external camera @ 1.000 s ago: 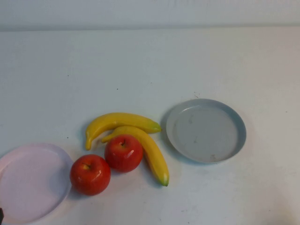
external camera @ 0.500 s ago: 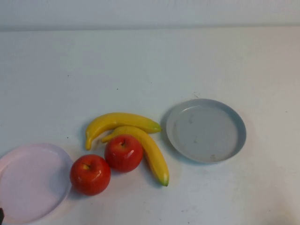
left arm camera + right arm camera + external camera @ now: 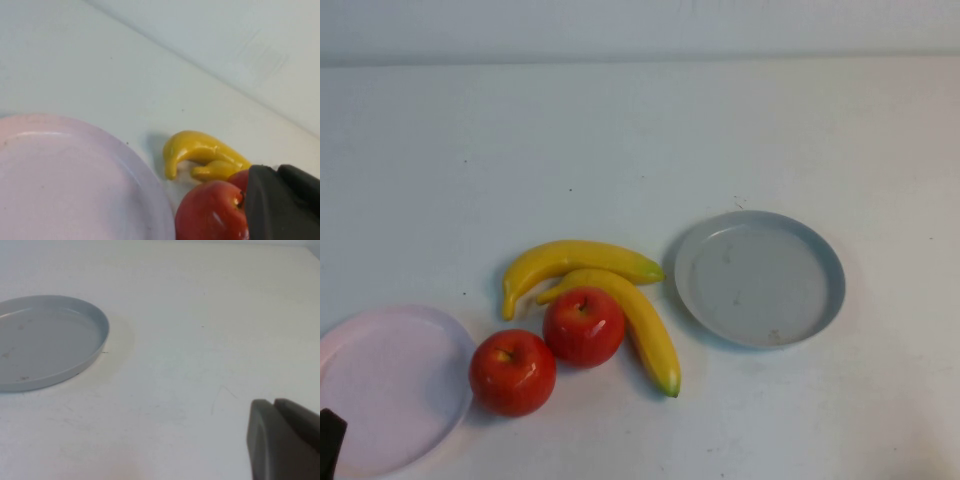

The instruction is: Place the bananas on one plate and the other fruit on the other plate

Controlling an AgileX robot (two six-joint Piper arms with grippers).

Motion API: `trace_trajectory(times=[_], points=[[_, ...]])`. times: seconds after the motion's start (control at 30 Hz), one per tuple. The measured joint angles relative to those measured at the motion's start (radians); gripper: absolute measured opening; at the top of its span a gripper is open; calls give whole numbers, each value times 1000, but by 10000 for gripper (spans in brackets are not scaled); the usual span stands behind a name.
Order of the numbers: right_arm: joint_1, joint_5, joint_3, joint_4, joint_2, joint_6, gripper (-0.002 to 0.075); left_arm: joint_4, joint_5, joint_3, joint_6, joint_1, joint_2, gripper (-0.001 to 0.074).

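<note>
Two yellow bananas (image 3: 582,260) (image 3: 645,325) lie curved together mid-table, with two red apples (image 3: 584,326) (image 3: 512,372) touching in front of them. The grey-blue plate (image 3: 760,280) sits empty to their right. The pale pink plate (image 3: 390,385) sits empty at the front left, next to the nearer apple. My left gripper (image 3: 328,448) shows as a dark tip at the front left corner, over the pink plate's near edge. In the left wrist view it (image 3: 277,172) is shut and empty, near an apple (image 3: 210,215) and the bananas (image 3: 200,150). My right gripper (image 3: 274,407) is shut and empty, over bare table beside the grey-blue plate (image 3: 45,340).
The white table (image 3: 640,140) stretches back to a pale wall. Nothing else stands on it.
My left gripper's dark tip has come further into the high view at the front left corner. The fruit and plates have not moved.
</note>
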Motion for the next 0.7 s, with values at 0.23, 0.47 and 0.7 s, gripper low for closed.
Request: trace_trajectory(times=[0.23,0.47,0.7], points=[[0,0,0,0,0,0,-17,-84,-55,0,-2,0,0,2],[0,0,0,0,0,0,-17,-95,168,-171,0,0,131,0],[0,0,0,0,0,0,-17,-73,446,-448,160,0,410,-1]])
